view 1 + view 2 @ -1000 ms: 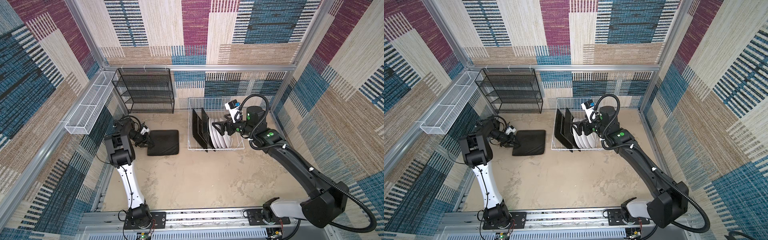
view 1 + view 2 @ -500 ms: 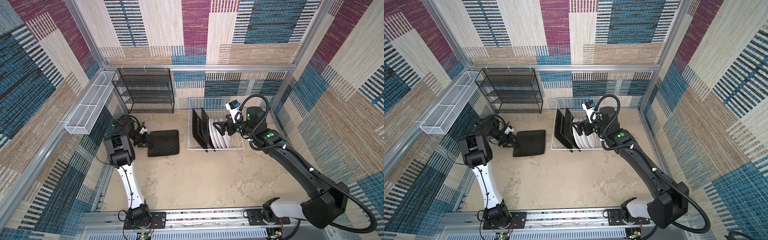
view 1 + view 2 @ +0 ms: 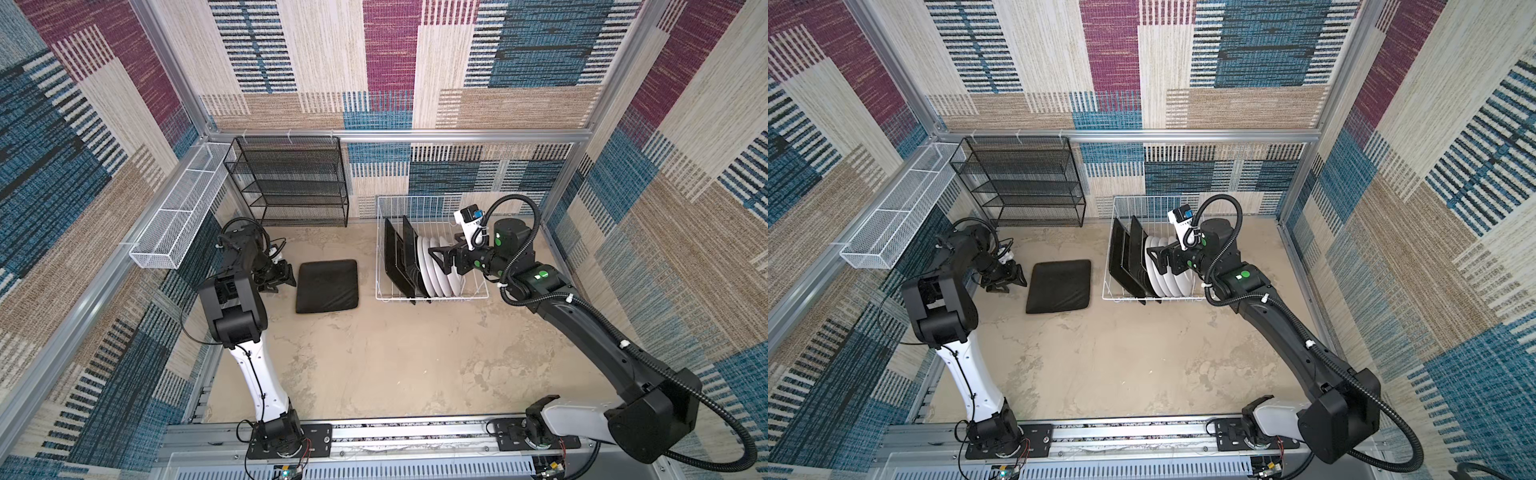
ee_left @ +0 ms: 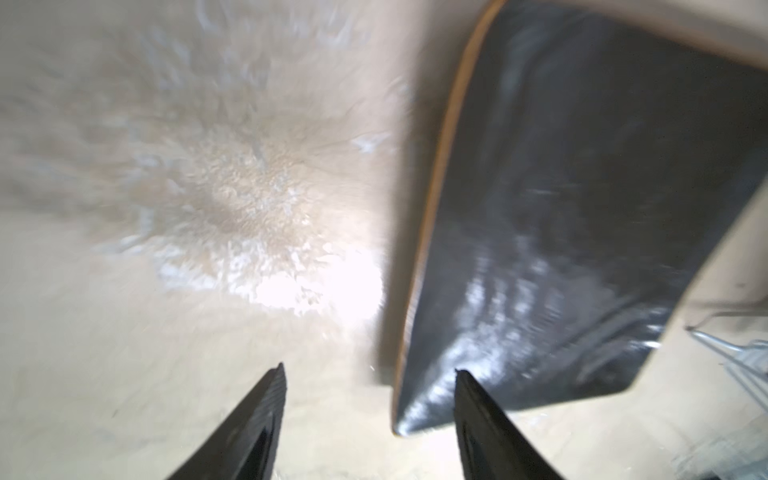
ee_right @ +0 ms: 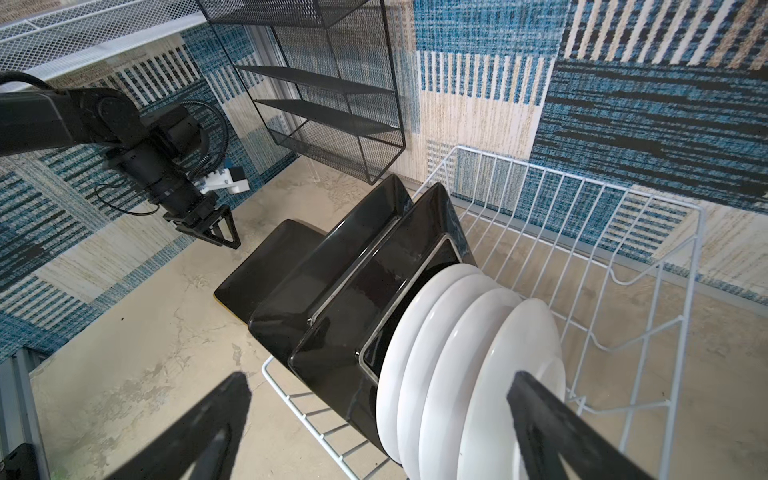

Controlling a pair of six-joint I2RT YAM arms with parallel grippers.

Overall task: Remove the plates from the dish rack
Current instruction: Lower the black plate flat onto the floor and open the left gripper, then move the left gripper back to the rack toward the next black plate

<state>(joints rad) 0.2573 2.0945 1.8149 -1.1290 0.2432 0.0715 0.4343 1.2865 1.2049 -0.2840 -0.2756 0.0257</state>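
Plates [image 3: 436,286] stand just below right hand [image 3: 438,261] (spread wide, empty); left hand [image 3: 286,279] released.

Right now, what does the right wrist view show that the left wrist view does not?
Only the right wrist view: two square black plates and four round white plates standing in the dish rack, the black mesh shelf, and the right tool, open near the round plates.
Only the left wrist view: a bright glare patch on the table.
Both: the flat square black plate lying on the table outside the rack, the left tool, open and holding nothing, and rack wire, though only a blurred corner in the left wrist view.
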